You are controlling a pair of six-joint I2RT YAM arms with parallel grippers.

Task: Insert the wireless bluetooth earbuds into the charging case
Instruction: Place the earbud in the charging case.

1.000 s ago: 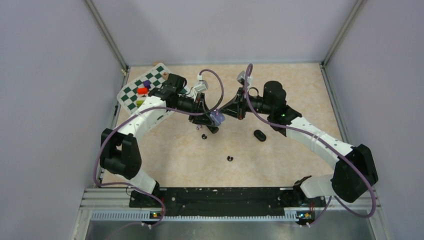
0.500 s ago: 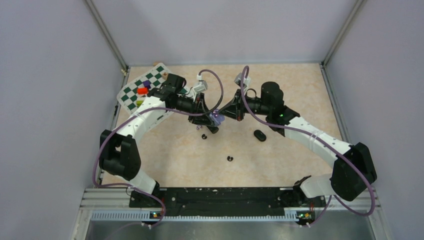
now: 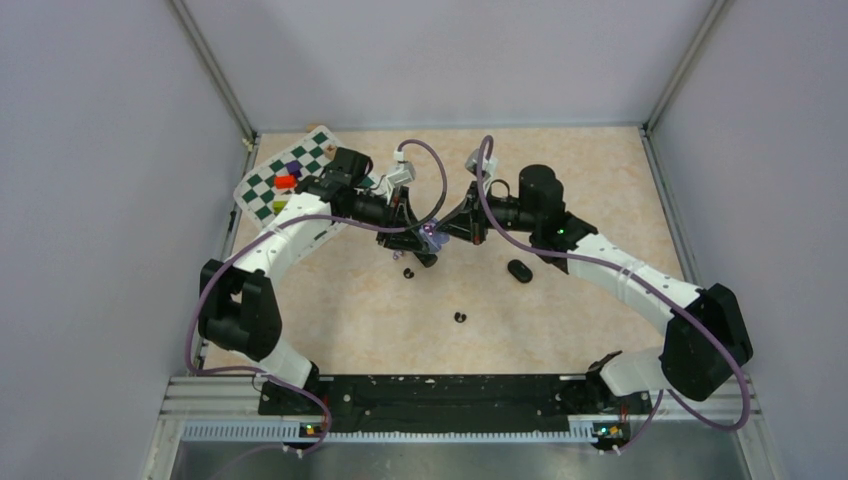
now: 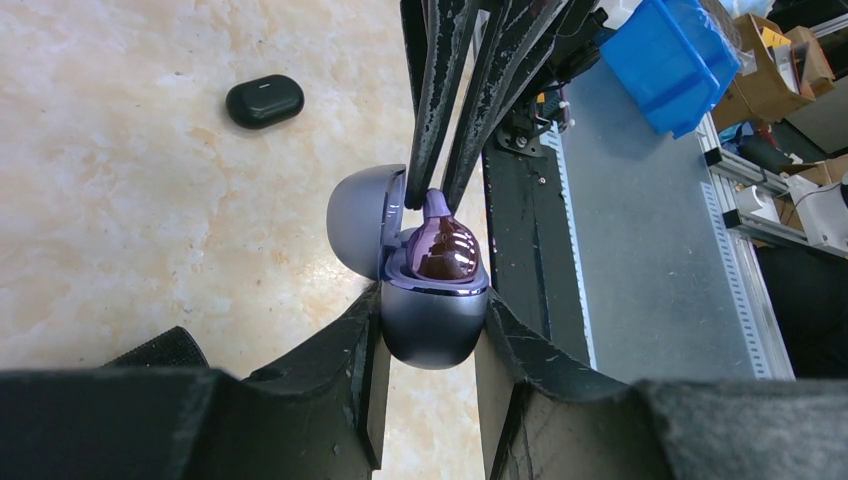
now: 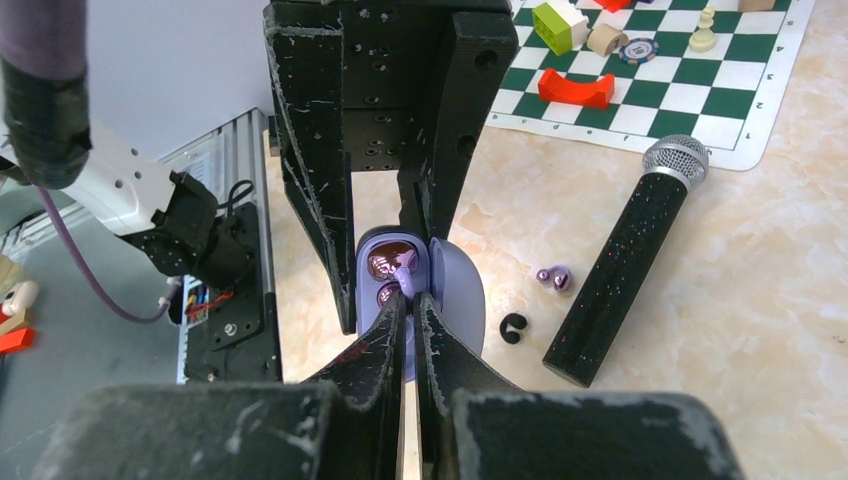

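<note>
Left wrist: left pincer (image 4: pixel 428 315) clamps open purple case (image 4: pixel 430 342) — right pincer (image 4: pixel 432 198) pinches earbud (image 4: pixel 445 250) inside.

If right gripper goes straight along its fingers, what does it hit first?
The open purple charging case clamped in the left gripper. The right gripper, pinching a purple earbud, points into its wells; gap looks tiny, depth unclear.

We log left arm (image 3: pixel 290 235), right arm (image 3: pixel 620 275): white shells, black joint housings. Purple cables (image 3: pixel 195 320) looped along each. Green light (image 3: pixel 565 232) on right arm. We note left gripper (image 4: pixel 430 320), right gripper (image 5: pixel 412 300): matte black, scuffed, white-specked; screw holes (image 5: pixel 400 110) in left one.
</note>
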